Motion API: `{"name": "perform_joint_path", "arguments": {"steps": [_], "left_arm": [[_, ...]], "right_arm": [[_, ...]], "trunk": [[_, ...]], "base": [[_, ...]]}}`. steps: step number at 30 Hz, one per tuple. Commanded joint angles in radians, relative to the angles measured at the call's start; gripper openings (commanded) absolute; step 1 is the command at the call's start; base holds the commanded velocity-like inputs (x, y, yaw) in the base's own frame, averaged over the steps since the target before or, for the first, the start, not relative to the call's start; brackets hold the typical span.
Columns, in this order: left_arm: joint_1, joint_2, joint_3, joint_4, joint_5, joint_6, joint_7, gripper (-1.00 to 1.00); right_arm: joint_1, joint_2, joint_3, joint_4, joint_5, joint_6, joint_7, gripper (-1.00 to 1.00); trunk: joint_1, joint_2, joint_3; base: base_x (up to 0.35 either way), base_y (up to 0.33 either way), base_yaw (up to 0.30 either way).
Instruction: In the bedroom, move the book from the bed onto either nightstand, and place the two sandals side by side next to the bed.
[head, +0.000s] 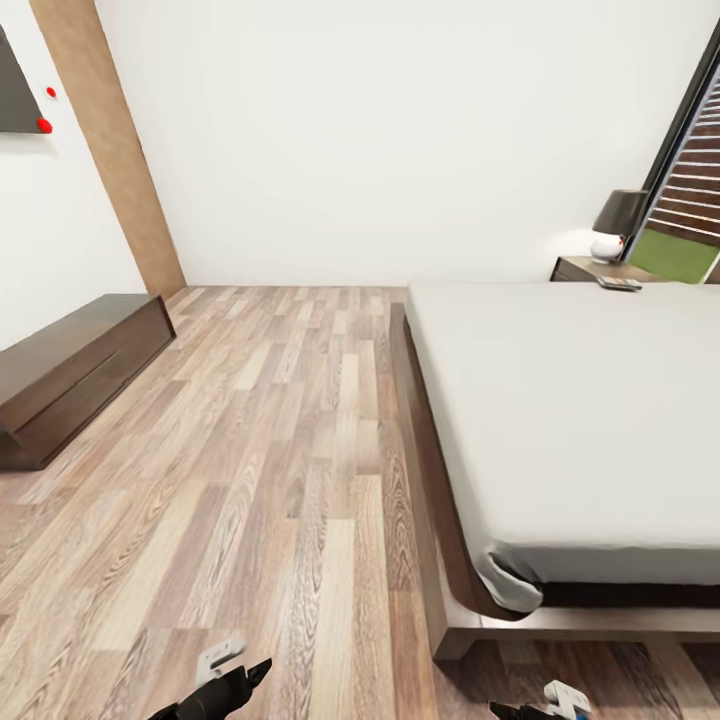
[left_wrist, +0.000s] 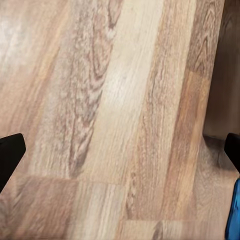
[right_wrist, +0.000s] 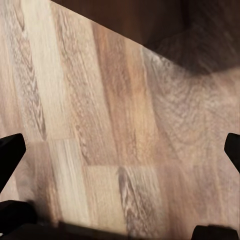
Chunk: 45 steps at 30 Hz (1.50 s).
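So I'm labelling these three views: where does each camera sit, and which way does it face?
Head view: high on the robot, looking forward and down at the bed, floor and low cabinet; both arms' ends show.
Left wrist view: near the left gripper, facing the floor, jaws wide; a blue edge.
Right wrist view: near the right gripper, facing floor.
All share the wood planks.

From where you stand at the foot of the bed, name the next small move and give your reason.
Probably turn left, keeping both grippers as they are. Both grippers hang open and empty over the wood floor, and no sandal is visible, so the sandals still have to be found.
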Motion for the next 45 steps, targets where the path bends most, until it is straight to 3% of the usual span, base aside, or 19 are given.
{"name": "perform_joint_path", "arguments": {"steps": [1,45], "left_arm": [[-0.001,0.000,-0.004,0.002,0.009,-0.002,-0.003,1.00],[0.004,-0.001,-0.004,0.002,0.009,-0.002,-0.002,1.00]], "right_arm": [[0.000,0.000,-0.002,-0.001,-0.009,0.010,0.004,1.00],[0.000,0.000,-0.002,-0.001,-0.009,0.009,0.002,1.00]], "trunk": [[0.000,0.000,-0.001],[0.000,0.000,-0.001]], "base": [[0.000,0.000,0.253],[0.000,0.000,0.292]]}}
